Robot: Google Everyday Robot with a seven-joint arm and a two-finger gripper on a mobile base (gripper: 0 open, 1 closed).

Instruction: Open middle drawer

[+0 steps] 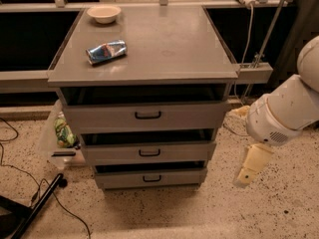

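A grey metal cabinet (144, 54) with three drawers stands in the middle of the camera view. The middle drawer (189, 152) has a flat grey front and a small black pull handle (149, 153) at its centre. It sits between the taller top drawer (199, 116) and the shorter bottom drawer (179, 178). My gripper (251, 166) hangs pointing down from the white arm (284, 111) at the right, level with the lower drawers. It is off to the right of the cabinet and touches nothing.
A crushed blue can (106, 51) and a beige bowl (104, 13) lie on the cabinet top. A clear bin with green items (59, 133) stands at the cabinet's left. Black cables and a stand leg (30, 203) cross the speckled floor at lower left. Cables (259, 29) hang at the back right.
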